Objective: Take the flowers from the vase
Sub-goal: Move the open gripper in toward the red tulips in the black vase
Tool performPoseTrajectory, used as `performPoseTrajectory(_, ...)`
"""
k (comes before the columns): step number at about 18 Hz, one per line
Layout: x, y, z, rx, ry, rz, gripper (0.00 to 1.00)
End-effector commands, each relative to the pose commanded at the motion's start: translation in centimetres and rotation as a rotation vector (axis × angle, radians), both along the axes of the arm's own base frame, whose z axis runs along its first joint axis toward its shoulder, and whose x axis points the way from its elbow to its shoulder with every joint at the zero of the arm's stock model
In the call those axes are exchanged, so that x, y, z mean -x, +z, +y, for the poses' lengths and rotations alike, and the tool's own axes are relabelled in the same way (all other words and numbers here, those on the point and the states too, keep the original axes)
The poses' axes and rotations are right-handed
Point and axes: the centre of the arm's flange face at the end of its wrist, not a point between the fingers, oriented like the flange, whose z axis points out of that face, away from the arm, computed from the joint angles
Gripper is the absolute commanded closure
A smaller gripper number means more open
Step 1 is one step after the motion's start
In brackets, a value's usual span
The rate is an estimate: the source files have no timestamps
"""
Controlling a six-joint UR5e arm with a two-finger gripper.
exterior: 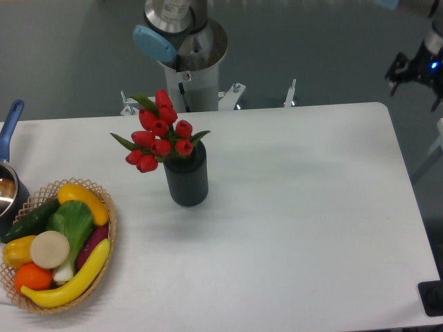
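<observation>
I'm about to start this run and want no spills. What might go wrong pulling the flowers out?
The vase is tall and narrow, so it may tip or lift with the flowers. The buds lean left, so a centred grasp may miss the stems. The end effector is partly in view.

The lowest part of the robot arm shows, rising just behind the far edge of the worktop, towards its left half. It is a stout, round column of silvery grey metal with a smooth, slightly shiny skin. A pale blue rounded cap sits on its left side, oval and matte. Under the cap the column meets a lighter, whitish pedestal with a dark opening at its top. A small white label with a reddish mark is stuck near the pedestal's upper front, and a thin dark cable runs down below it. The jaws are partly in sight at the top right.
</observation>
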Motion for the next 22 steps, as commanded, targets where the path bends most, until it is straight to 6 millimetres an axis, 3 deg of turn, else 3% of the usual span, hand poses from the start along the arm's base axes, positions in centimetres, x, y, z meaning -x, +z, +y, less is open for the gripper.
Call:
performPoseTrajectory(2, -1.0, 0.4, 1.2, -0.023, -0.02, 0.002, 0.0)
performPoseTrajectory(6, -1.6, 0.0, 1.1, -0.03, -0.017, -0.007, 0.0)
performPoseTrajectory(9, -2.2, -1.9, 0.7, -0.152, 0.017, -0.052, 0.0)
performPoseTrajectory(12, -3.4, -0.5, -0.9, -0.227, 0.053, -0.037, 0.0)
performPoseTrajectory(17, -6.6, 0.5, -0.1, -0.427, 0.065, -0.042, 0.0)
performPoseTrajectory(22, -9.9, 0.0, 2.8, -0.626, 0.057, -0.089, 0.0)
